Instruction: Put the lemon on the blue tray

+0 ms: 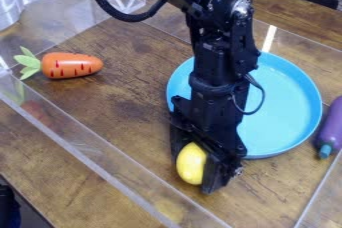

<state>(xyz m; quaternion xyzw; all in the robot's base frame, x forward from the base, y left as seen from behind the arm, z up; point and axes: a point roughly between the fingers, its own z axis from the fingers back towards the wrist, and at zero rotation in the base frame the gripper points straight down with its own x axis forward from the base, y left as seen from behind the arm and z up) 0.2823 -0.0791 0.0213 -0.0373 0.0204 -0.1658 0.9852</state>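
Observation:
The lemon (193,164) is a small bright-yellow oval held between the fingers of my gripper (198,166), low over the wooden table just in front of the blue tray's near-left rim. The gripper is shut on it. The blue tray (281,97) is a large round shallow dish behind and to the right of the gripper; my black arm (221,62) rises in front of its left part and hides it.
An orange carrot (70,66) with green leaves lies at the left. A purple eggplant (331,124) lies at the right edge beside the tray. A clear plastic wall (80,142) runs along the table's front.

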